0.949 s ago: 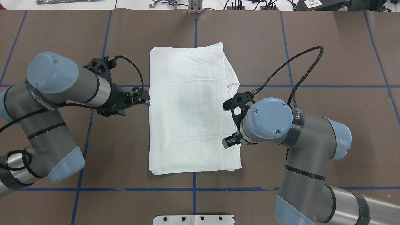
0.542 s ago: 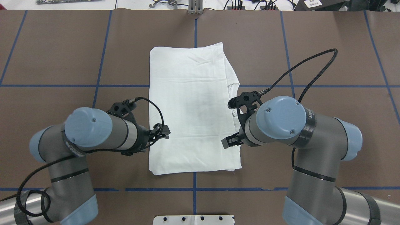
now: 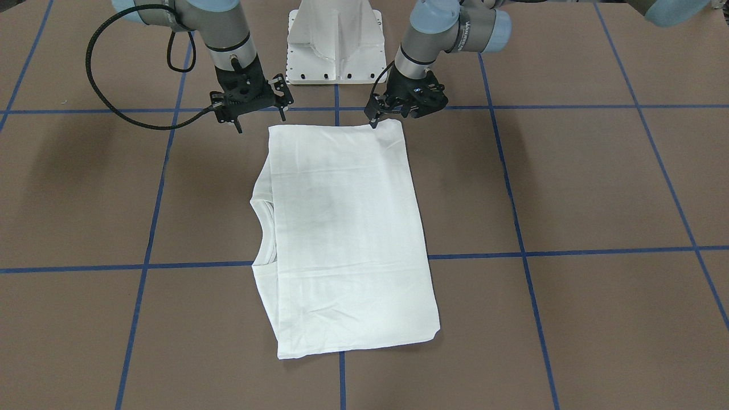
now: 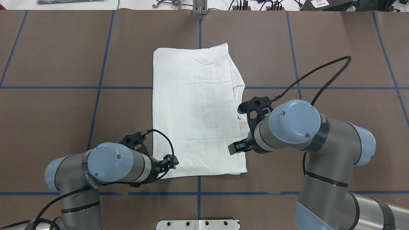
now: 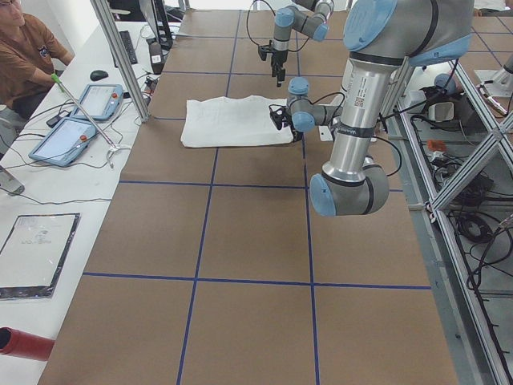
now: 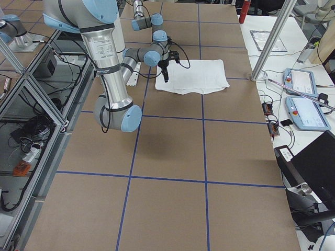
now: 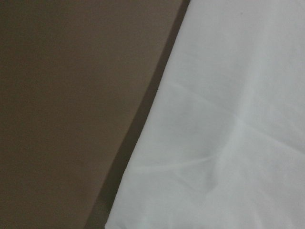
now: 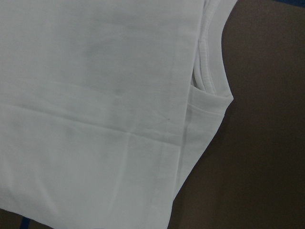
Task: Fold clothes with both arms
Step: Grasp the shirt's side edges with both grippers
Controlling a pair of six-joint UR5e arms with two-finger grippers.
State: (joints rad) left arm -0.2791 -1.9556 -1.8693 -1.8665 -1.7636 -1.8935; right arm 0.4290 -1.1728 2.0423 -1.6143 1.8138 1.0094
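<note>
The clothes are one white shirt (image 4: 195, 111), folded into a long rectangle in the middle of the brown table. Its ribbed collar (image 4: 238, 91) peeks out along the right edge, also showing in the right wrist view (image 8: 209, 62). My left gripper (image 4: 172, 163) sits at the shirt's near-left corner and looks open (image 3: 392, 117). The left wrist view shows only the shirt (image 7: 228, 119) edge and the table. My right gripper (image 4: 234, 148) hovers over the right edge close to the near-right corner, its fingers spread open (image 3: 259, 121). Neither gripper holds any cloth.
The white pedestal base (image 3: 335, 42) stands just in front of the shirt's near edge. Blue tape lines (image 4: 99, 88) grid the table. A person (image 5: 24, 56) sits at a side desk with tablets (image 5: 76, 120), beyond a metal frame post (image 5: 120, 56).
My left arm has swept along the shirt's left edge toward the robot, from mid-edge to the near-left corner. The right arm shifted slightly; its gripper stayed near the same spot.
</note>
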